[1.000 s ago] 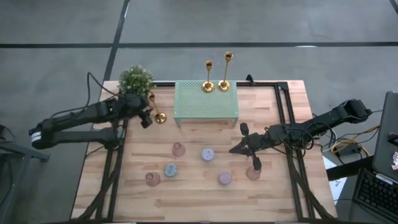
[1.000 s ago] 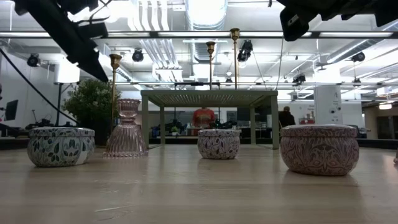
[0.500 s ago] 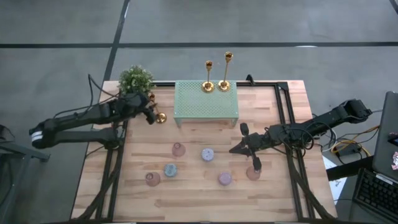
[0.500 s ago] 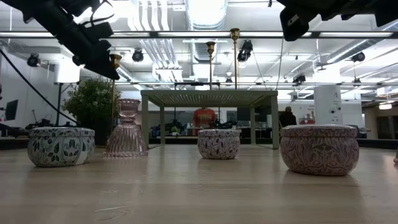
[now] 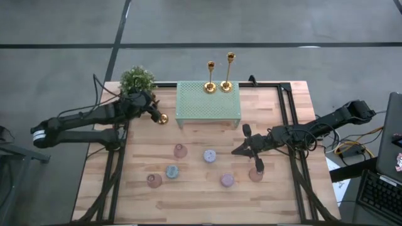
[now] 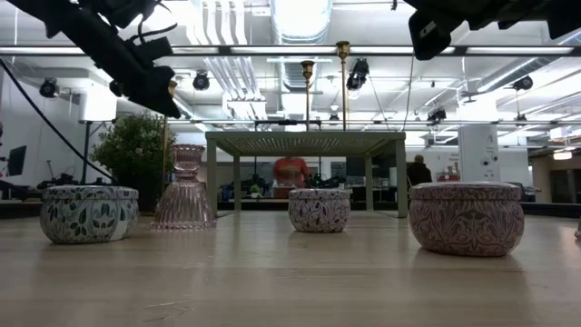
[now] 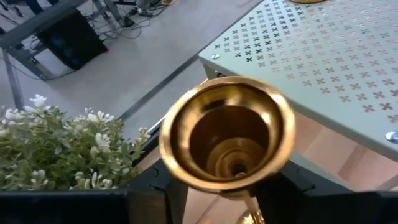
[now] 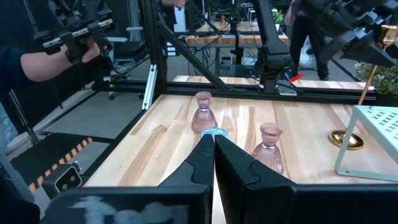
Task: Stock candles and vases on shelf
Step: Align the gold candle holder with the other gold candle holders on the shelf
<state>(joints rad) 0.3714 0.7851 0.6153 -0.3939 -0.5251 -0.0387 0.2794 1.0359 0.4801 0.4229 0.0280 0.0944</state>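
- High view: the shelf (image 5: 208, 103) is seen at the back of the table with only two gold candlesticks (image 5: 218, 85) on its far edge. None of the candles (image 5: 210, 156) or vases (image 5: 180, 150) is stocked yet; all six are scattered on the wood in front of it.
- The left gripper (image 5: 153, 112) is placed at a third gold candlestick (image 5: 162, 118), between the potted plant (image 5: 137, 80) and the shelf's left end. The step in hand is judged to be taking hold of this candlestick. The right gripper (image 5: 237, 150) is held high above the candles.
- Low view: the shelf's underside is seen with nothing stored beneath. Three patterned candles and one ribbed vase (image 6: 184, 188) are lined up in front of it.
- Left wrist view: the fingers (image 7: 163, 194) are spread to either side of the thin stem and no pinch is seen. The candlestick's cup is empty. A closing on the stem is called for next, then a lift onto the mesh top.
- Right wrist view: the fingers (image 8: 198, 163) are pressed together, with nothing held. Two vases with empty mouths are seen ahead, and the blue-grey candle (image 8: 214, 132) lies just beyond the tips.
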